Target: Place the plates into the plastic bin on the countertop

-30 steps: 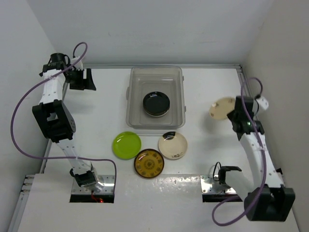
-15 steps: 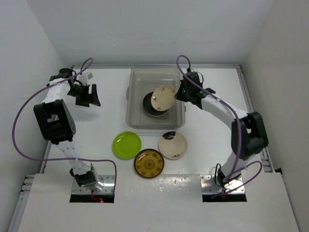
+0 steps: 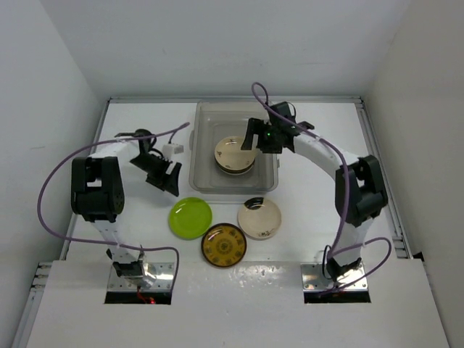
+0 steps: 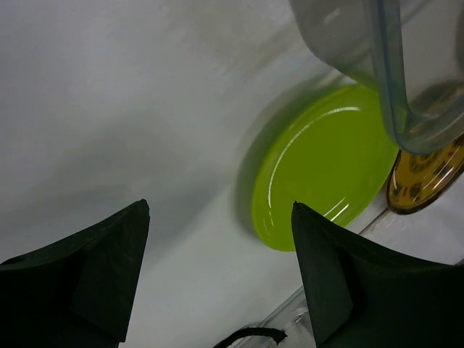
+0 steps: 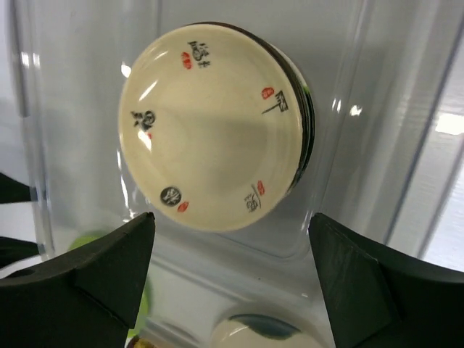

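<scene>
Right gripper [image 5: 230,228] hangs over the translucent grey rectangular plastic bin [image 3: 197,148], jaws spread wide and empty. Left gripper [image 4: 219,217], jaws likewise apart and empty, hovers just left of the bin above the flat white countertop [image 3: 319,210]. Inside the bin a cream round plate [image 3: 233,152] lies on a black plate [image 5: 309,119]. Near of the bin lie a lime green plate [image 3: 191,217], a second cream plate [image 3: 259,218] and an amber-brown patterned plate [image 3: 223,244].

left claw [image 3: 167,176] spread wide, arm folded (elbow back); right claw [image 3: 252,135] likewise, arm extended forward.
</scene>
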Available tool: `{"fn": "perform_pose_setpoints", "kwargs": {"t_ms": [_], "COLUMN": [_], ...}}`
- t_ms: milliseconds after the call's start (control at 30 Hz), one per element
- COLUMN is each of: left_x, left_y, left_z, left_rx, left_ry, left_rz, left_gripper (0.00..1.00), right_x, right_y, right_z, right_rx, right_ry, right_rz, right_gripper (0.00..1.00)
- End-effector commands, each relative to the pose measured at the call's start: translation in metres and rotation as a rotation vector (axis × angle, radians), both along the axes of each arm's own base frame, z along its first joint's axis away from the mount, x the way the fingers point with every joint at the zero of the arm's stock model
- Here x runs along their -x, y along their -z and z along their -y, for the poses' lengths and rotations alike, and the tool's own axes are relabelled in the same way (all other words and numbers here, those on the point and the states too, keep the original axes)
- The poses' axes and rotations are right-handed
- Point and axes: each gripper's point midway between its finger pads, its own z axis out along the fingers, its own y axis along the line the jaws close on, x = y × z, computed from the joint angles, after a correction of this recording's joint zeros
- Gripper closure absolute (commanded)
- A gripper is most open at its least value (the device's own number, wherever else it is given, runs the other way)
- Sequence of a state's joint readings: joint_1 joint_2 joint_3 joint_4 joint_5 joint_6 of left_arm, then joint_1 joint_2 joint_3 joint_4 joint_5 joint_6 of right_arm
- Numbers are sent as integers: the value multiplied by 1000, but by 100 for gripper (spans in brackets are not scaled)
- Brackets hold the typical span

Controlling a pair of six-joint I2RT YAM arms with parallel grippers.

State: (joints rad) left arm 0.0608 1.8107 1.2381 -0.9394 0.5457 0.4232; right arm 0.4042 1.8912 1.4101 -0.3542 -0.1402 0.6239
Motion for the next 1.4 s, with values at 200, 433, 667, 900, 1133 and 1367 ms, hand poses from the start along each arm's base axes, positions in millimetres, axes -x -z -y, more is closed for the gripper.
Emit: {"fn": "perform_pose_setpoints", "kwargs": {"t_ms": [200,433,667,900,1133,1367], "left_x": [49,70,71,14,-60,-107], "left_y": [44,71,68,22,-79,-165], "left_z": [21,21,18,-51,-95,-86], "left_rx": [-34,-111,-133,-206,-191,-116], "left_ry": [303,364,349,162,72,44], "left_rz": [17,-38,-73,40,303,525], "left_gripper": [25,64,100,100,100,100], "right_x": [67,90,104,105,102,113], "right_y": [-64,-86,-100,-97,-69,-30], "right_z": [72,119,151,164,150,137], "right_rx": [25,44,94,117,60,16], "right_ry": [129,304,413,436,346,297], "right_rz": [216,330,395,393,273,159], "right_gripper": [16,17,17,18,18,19]}}
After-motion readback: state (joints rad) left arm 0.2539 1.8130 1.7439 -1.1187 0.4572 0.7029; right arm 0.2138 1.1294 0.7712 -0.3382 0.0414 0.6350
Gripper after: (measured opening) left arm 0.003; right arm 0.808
